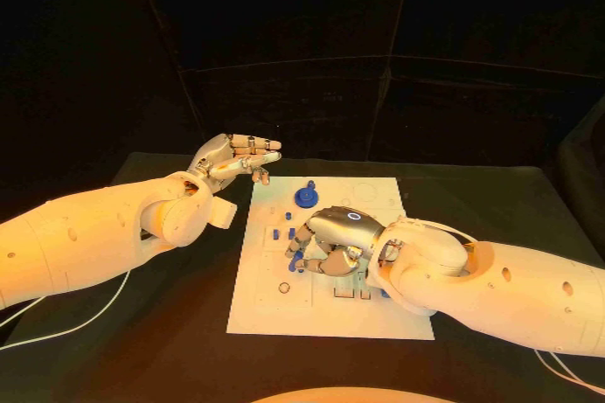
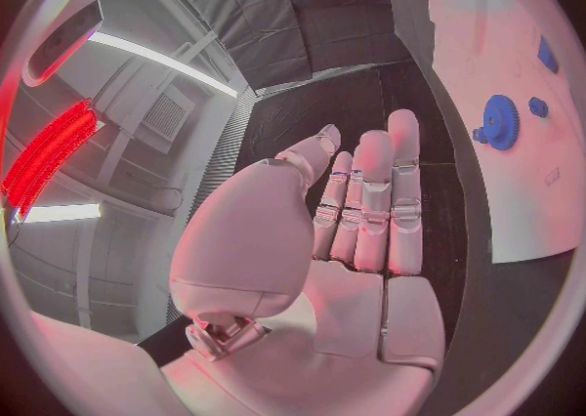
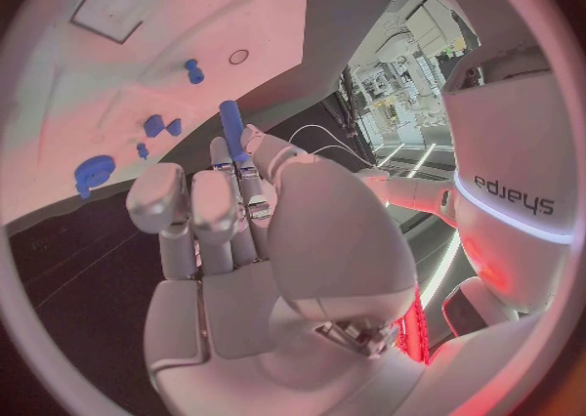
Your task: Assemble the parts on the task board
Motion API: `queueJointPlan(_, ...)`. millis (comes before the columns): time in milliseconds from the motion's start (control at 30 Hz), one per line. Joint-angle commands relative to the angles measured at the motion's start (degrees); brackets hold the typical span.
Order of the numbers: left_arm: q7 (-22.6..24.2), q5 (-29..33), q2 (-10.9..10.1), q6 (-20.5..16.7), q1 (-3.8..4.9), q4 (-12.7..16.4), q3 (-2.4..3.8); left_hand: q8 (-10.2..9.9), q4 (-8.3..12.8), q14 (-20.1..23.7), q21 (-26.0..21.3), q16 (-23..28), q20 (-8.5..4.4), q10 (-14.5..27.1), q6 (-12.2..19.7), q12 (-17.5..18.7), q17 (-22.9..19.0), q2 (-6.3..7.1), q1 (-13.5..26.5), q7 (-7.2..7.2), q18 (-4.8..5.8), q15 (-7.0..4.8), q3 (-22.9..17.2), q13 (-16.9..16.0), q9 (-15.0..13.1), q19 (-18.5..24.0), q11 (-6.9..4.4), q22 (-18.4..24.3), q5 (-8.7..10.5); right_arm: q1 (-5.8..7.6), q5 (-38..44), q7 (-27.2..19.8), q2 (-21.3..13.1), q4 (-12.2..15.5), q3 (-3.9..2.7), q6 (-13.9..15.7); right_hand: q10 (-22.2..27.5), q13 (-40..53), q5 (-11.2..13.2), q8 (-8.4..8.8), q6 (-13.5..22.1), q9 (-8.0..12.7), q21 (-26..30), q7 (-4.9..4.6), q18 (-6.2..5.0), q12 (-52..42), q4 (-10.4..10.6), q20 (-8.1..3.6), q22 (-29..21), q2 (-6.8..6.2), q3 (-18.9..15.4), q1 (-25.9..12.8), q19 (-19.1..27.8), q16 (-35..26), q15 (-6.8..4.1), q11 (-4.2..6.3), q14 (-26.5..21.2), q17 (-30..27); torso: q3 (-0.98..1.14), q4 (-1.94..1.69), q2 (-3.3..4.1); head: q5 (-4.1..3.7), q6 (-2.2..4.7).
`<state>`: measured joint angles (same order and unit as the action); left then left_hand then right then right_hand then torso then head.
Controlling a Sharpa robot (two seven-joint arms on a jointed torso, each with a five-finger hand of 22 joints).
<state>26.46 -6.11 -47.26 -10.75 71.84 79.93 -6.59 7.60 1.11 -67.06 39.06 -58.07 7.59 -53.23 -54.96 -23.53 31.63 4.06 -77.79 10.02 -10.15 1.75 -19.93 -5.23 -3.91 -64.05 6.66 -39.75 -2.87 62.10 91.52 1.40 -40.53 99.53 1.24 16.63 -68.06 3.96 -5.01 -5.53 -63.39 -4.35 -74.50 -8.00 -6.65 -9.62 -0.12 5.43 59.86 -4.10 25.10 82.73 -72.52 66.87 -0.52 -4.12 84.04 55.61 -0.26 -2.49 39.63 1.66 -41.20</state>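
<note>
Over the flat white task board (image 1: 330, 311), the right silver hand (image 1: 330, 242) pinches a slim blue peg (image 3: 232, 130); the left silver hand (image 1: 234, 163) hovers empty, fingers curled, beside the board's far corner, near a round blue gear (image 1: 307, 195)

Task board (image 1: 334, 316): white rectangular plate, flat in the middle of the black desk (image 1: 151, 350), marked with faint outlines and small slots.
Blue gear (image 1: 307, 194): round, toothed, flat on the board's far part, with a small blue piece just beside it.
Blue peg (image 3: 230, 129): slim rod, pinched in the fingers of the right hand (image 1: 330, 242) over the board's middle.
Other blue parts (image 3: 154, 126): small pieces scattered on the board near the gear.
</note>
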Motion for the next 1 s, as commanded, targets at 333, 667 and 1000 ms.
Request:
queueJointPlan(333, 0.69, 0.2, 0.49, 0.1, 0.11, 0.08, 0.06, 0.41, 0.25, 0.47, -0.3, 0.36, 0.0, 0.36, -0.13, -0.33, -0.13, -0.57, -0.28, 0.12, -0.37, 0.09, -0.01, 0.06, 0.0, 0.09, -0.01, 0.12, 0.02, -1.98, 3.98, 0.92, 4.46, -3.12, 0.11, -4.12, -0.21, 0.02, -0.27, 0.47, 0.03, 0.11, -0.26, -0.39, 0.49, 0.3, -0.04, 0.11, -0.13, -0.67, 0.4, 0.06, -0.3, 0.29, -0.06, -0.12, 0.68, -0.07, 0.13, -0.04, 0.05, 0.51, -0.15)
queueJointPlan(667, 0.66, 0.2, 0.71, 0.2, 0.11, -0.02, 0.06, 0.41, 0.25, 0.47, -0.3, 0.36, 0.0, 0.36, -0.13, -0.33, -0.13, -0.57, -0.28, 0.12, -0.37, 0.09, -0.01, 0.06, 0.0, 0.09, -0.01, 0.12, 0.02, -2.38, 5.93, 2.55, 5.73, -4.12, 0.23, -6.01, -0.19, 0.02, -0.3, 0.49, 0.05, 0.11, -0.25, -0.4, 0.48, 0.33, -0.06, 0.12, -0.15, -0.68, 0.44, 0.05, -0.28, 0.26, -0.05, -0.13, 0.67, -0.13, 0.16, 0.0, 0.08, 0.71, -0.38)
queueJointPlan(1000, 0.61, 0.2, 0.72, 0.26, 0.11, -0.07, 0.06, 0.41, 0.25, 0.47, -0.3, 0.36, 0.0, 0.36, -0.13, -0.33, -0.13, -0.57, -0.28, 0.12, -0.37, 0.09, -0.01, 0.06, 0.0, 0.09, -0.01, 0.12, 0.02, -2.62, 7.06, 4.02, 6.28, -4.3, 0.37, -7.93, -0.19, 0.02, -0.33, 0.5, 0.06, 0.12, -0.24, -0.41, 0.48, 0.36, -0.09, 0.12, -0.18, -0.67, 0.49, 0.05, -0.25, 0.26, -0.04, -0.14, 0.66, -0.14, 0.14, -0.04, 0.05, 0.65, -0.56)
